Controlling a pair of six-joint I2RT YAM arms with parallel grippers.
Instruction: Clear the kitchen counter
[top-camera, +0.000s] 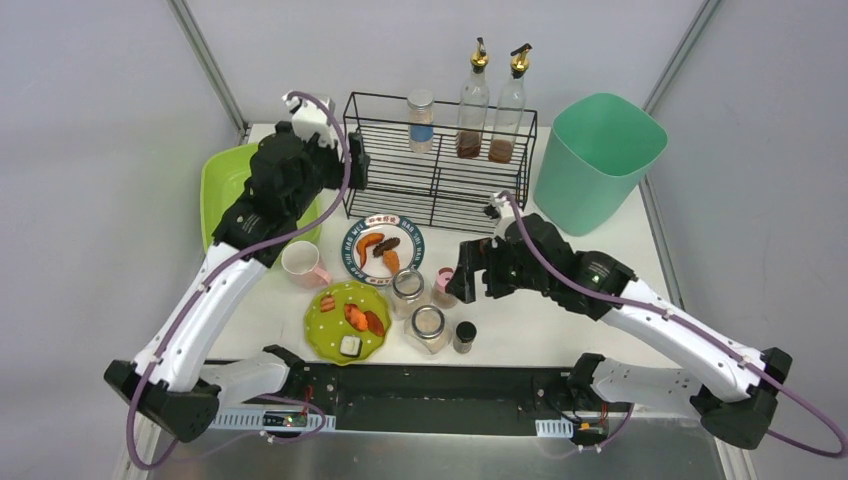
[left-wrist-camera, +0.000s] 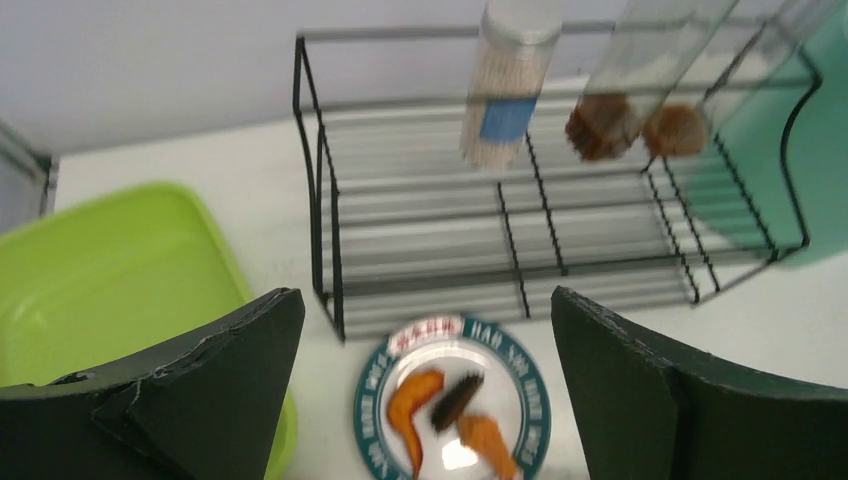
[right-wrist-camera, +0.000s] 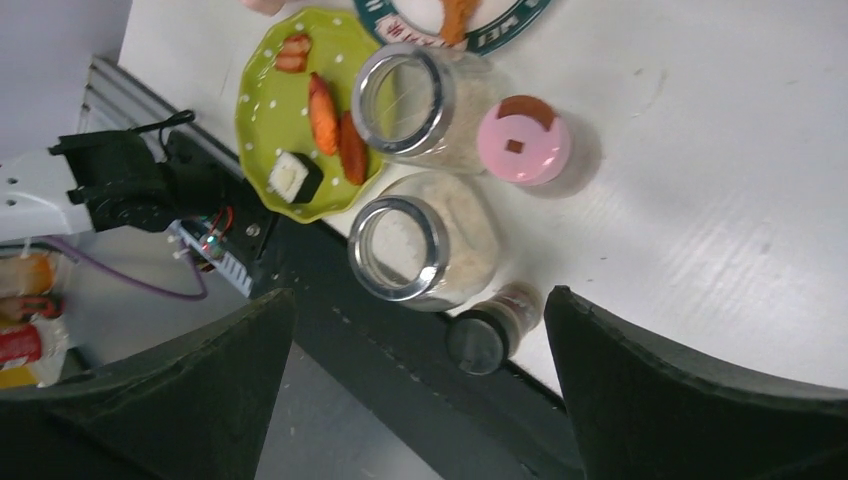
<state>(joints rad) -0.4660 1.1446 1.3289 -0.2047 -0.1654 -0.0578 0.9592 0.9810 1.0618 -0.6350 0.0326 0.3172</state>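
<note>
Pink-lidded small jar (right-wrist-camera: 523, 140) is standing just left of the parted right fingers (right-wrist-camera: 680, 400); the parted left fingers (left-wrist-camera: 690, 400) are hovering farther off.

1. The left arm (top-camera: 215, 290) stretches far forward, with its wrist bent just behind the claw.
2. The left claw (left-wrist-camera: 428, 300) has its jaws spread wide, with nothing gripped between them.
3. The right arm (top-camera: 660, 325) reaches leftward, with its elbow well behind the claw.
4. The right claw (right-wrist-camera: 418, 295) also has its jaws spread wide and grips nothing.
</note>
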